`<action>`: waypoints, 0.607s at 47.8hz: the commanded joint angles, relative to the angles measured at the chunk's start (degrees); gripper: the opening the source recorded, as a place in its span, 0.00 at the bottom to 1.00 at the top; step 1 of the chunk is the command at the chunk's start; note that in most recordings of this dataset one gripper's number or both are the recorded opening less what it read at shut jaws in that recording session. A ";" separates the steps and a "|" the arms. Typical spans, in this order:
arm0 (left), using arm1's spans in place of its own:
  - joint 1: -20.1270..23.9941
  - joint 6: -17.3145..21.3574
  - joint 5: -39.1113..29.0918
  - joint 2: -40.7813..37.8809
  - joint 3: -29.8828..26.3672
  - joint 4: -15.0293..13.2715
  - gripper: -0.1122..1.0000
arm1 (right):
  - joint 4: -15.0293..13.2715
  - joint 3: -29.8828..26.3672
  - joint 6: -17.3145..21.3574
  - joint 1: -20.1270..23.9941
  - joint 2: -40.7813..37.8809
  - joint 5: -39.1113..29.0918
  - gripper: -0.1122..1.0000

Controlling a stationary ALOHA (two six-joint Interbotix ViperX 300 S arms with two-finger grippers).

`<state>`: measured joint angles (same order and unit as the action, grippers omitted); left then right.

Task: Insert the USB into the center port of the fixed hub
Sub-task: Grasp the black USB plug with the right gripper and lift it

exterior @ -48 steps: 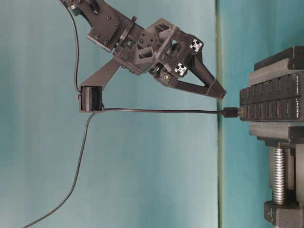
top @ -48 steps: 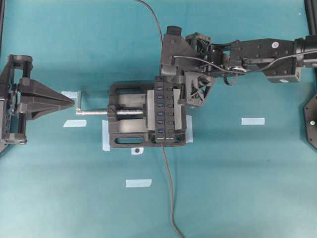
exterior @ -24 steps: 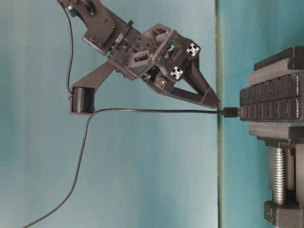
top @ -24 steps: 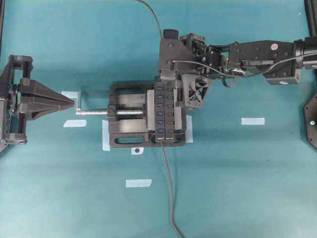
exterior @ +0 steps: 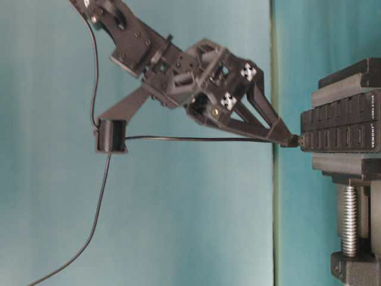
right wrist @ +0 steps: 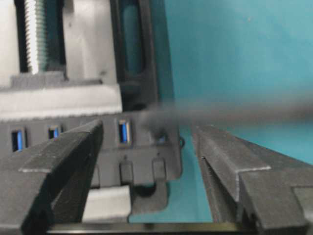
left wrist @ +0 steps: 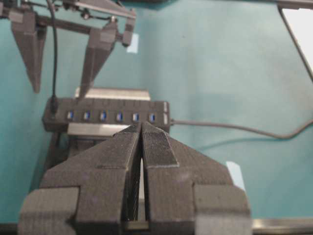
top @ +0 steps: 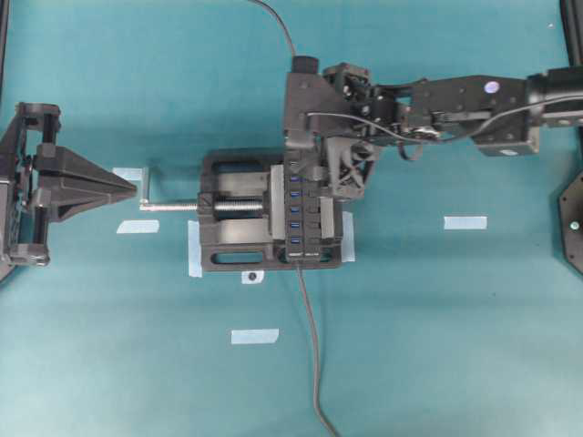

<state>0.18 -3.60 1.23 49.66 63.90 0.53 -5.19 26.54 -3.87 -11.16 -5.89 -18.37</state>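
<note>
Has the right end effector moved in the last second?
Yes. The right end effector has opened and dropped toward the hub, its fingers now astride the plug.

Open teal bench (top: 437,319) on the right and below the vise (top: 235,224). Far end of the fixed hub (top: 302,205) crowded by the right gripper (top: 321,171), fingers (left wrist: 98,54) spread wide there. USB (left wrist: 54,104) upright in the end slot, cable rising. Remaining blue slots unobstructed from above. Screw handle (top: 173,207) close before the left gripper (top: 127,188).
</note>
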 commanded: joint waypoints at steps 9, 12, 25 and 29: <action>-0.18 -0.09 -0.09 0.09 -0.70 0.00 0.11 | -0.09 -2.02 -0.35 -0.26 -0.44 0.09 0.74; -0.09 -0.18 -0.26 0.18 -0.62 0.00 0.11 | -0.09 -2.02 -0.35 -0.44 -0.35 0.18 0.73; -0.18 -0.18 -0.79 0.18 -0.62 0.00 0.11 | -0.09 -2.46 -0.09 -0.70 -0.44 -0.35 0.57; -0.18 -0.18 -0.79 0.18 -0.62 0.00 0.11 | -0.09 -2.64 -0.09 -0.70 -0.44 -0.35 0.44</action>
<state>0.09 -3.69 0.26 50.01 63.98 0.44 -5.27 25.40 -3.87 -11.95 -7.03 -18.90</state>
